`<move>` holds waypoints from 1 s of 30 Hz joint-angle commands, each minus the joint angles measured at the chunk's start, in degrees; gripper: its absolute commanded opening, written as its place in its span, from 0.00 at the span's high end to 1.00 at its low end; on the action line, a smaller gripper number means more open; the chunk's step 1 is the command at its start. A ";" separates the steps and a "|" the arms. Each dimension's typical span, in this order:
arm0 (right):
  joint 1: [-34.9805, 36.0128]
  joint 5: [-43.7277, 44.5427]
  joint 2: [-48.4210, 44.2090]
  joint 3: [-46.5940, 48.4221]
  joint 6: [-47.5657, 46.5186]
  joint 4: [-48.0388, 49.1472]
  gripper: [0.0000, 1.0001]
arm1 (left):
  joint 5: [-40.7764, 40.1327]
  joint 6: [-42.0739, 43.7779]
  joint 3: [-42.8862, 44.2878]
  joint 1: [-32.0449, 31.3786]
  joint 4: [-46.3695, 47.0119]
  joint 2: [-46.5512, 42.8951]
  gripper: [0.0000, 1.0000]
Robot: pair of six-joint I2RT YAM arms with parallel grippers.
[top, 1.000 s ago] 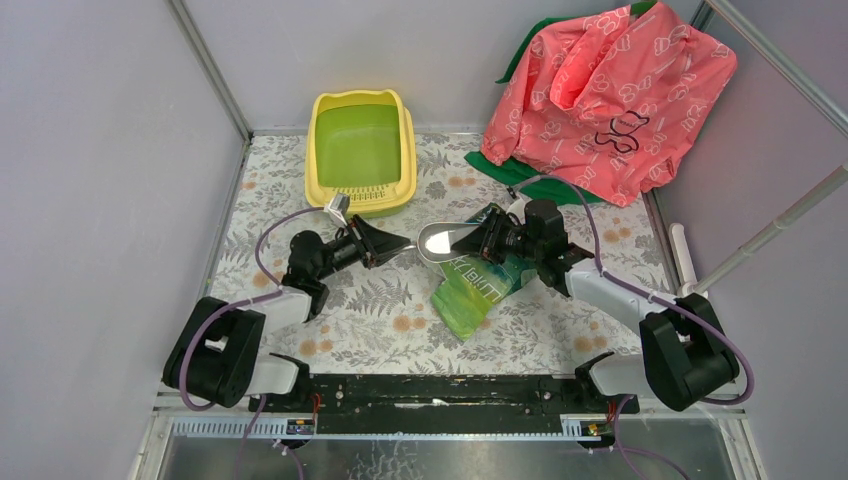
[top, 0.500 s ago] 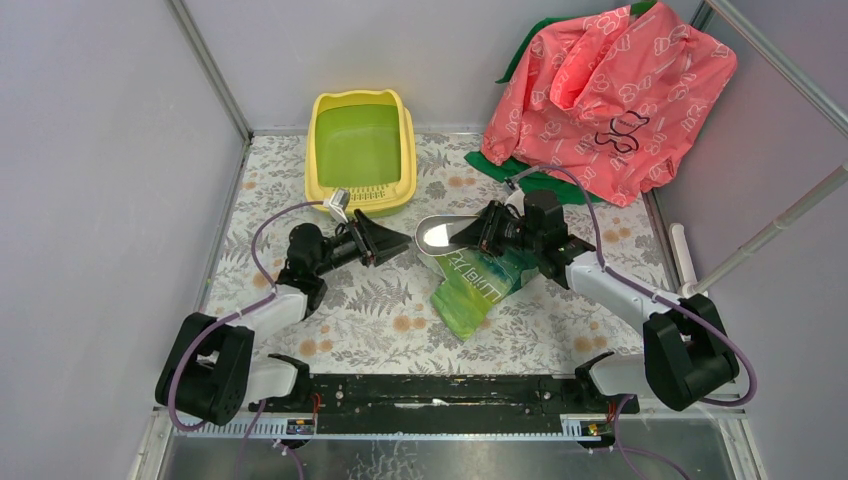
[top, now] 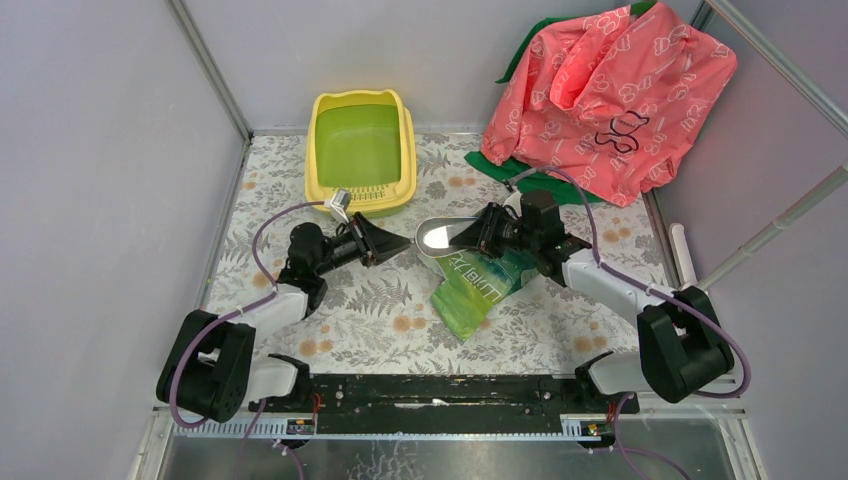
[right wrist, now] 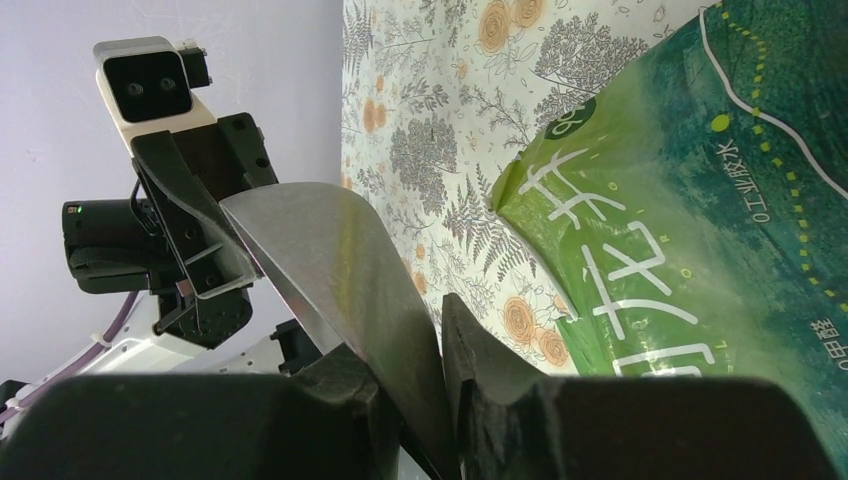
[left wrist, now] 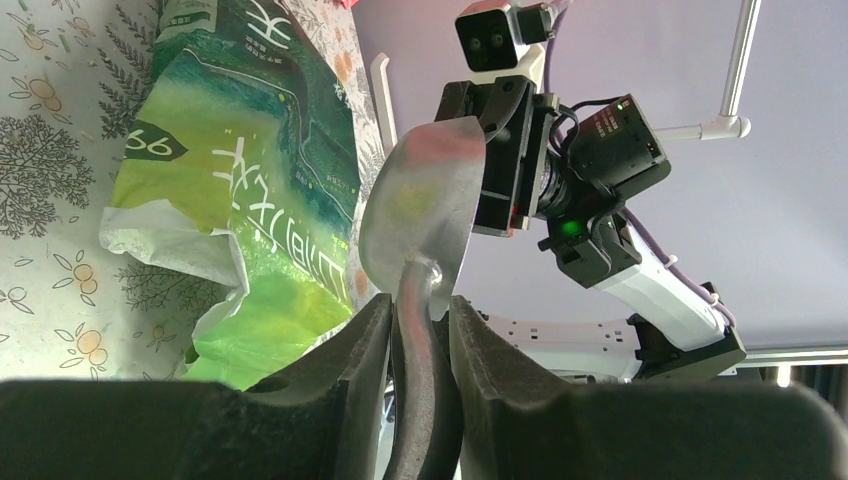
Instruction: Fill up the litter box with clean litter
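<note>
Litter box (top: pixel 361 150) stood at the back of the floral table (top: pixel 380 310) in the overhead view, left of centre, its slotted lip facing the arms and its green inside showing. Nearer the arms, a metal scoop (top: pixel 438 237) hung between the two grippers, well apart from the box. The left gripper (top: pixel 403 243) met its handle end and the right gripper (top: pixel 478 232) its bowl end. A glossy green bag (top: pixel 478 288) lay just below the scoop, and a pink bag (top: pixel 610 90) was heaped at the back right.

From the left wrist, the left gripper (left wrist: pixel 420 305) had its fingers drawn in close on either side of the scoop's (left wrist: pixel 425 210) handle, gripping it. The bowl rose beyond them, its far edge caught in the right gripper (left wrist: pixel 480 120). The green bag (left wrist: pixel 250 170) lay on the table to the left.

From the right wrist, the right gripper (right wrist: pixel 430 330) was pinched narrowly on the scoop's (right wrist: pixel 330 260) thin blade, one finger on each face. The left gripper (right wrist: pixel 200 250) sat at the scoop's other end, and the green bag (right wrist: pixel 680 220) filled the right side.
</note>
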 commanded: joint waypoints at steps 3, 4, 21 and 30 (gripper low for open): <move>0.79 -1.51 -1.22 4.65 -1.42 -0.51 0.62 | 0.87 0.77 -1.37 -0.19 0.02 -0.14 1.00; 0.75 -1.46 -1.83 5.18 -2.96 -2.36 0.55 | 0.67 0.77 -1.93 0.12 -1.00 -0.67 0.99; -0.18 19.91 -17.98 14.41 -23.82 -40.09 0.09 | -7.03 6.25 -7.41 8.55 -48.48 -34.33 1.00; -0.25 28.70 -17.81 15.16 -27.92 -43.09 0.08 | -11.10 8.00 -6.67 9.75 -54.57 -35.94 1.00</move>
